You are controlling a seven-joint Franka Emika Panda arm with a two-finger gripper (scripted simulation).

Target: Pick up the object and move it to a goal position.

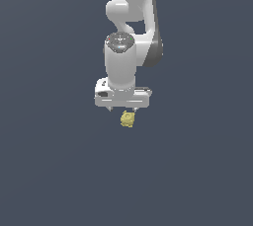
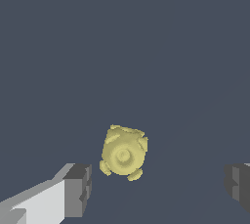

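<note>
Claw (image 2: pixel 156 189) wide open, holding nothing. Object (image 2: pixel 123 153) between fingers (image 2: pixel 78 190), touching neither; just below claw in exterior view.

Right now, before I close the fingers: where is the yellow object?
In the exterior view the pale-yellow lumpy object sits just below the white gripper. In the wrist view it lies between the open fingers, nearer this one, touching neither.

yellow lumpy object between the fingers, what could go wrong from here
1. The gripper is open, and in the wrist view the object sits nearer one finger than the other. That finger may reach it first and push it sideways.
2. Its bumpy, rounded surface gives uneven contact, so it could roll or slip out on closing.
3. It is much narrower than the gripper, so a shallow grasp might miss it.
</note>
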